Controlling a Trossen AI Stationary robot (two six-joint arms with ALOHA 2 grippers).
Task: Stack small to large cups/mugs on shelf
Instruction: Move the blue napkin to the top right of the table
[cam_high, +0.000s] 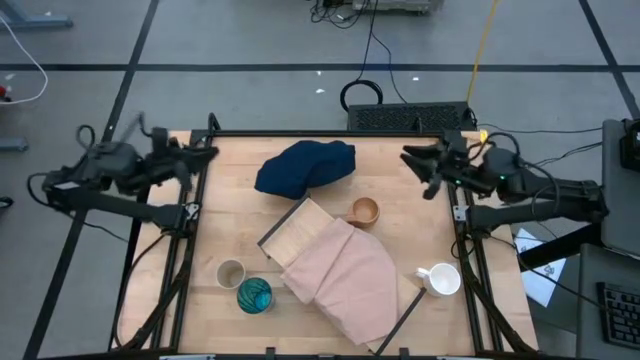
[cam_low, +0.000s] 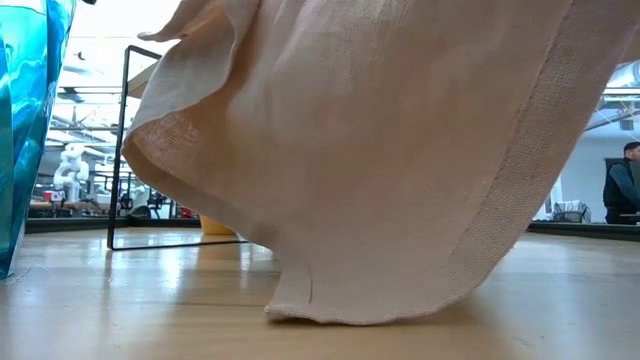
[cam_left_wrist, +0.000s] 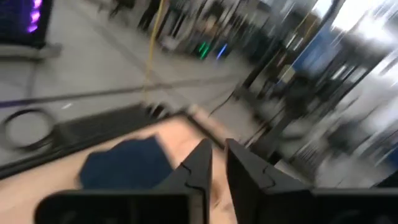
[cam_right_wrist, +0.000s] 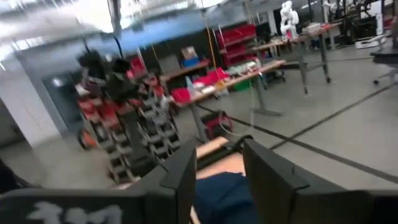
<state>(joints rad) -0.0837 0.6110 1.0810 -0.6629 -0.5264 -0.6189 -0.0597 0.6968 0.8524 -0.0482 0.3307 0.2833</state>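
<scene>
The shelf (cam_high: 292, 237) lies slanted mid-table, and a pink cloth (cam_high: 348, 280) covers most of it. An orange cup (cam_high: 364, 211) stands by the shelf's far side. A beige-grey cup (cam_high: 231, 273) and a teal cup (cam_high: 254, 294) stand near the front left. A white mug (cam_high: 441, 279) stands at the right. My left gripper (cam_high: 207, 152) hovers over the table's far left corner, narrowly open and holding nothing. My right gripper (cam_high: 410, 158) hovers at the far right, open and holding nothing. In the low view the pink cloth (cam_low: 380, 150) fills the picture beside the teal cup (cam_low: 25, 120).
A navy cloth (cam_high: 306, 165) lies bunched at the table's far middle, between the two grippers. Dark frame rails (cam_high: 190, 215) run along the table's left and right edges. The shelf's thin dark end rail (cam_low: 125, 150) stands upright behind the cloth.
</scene>
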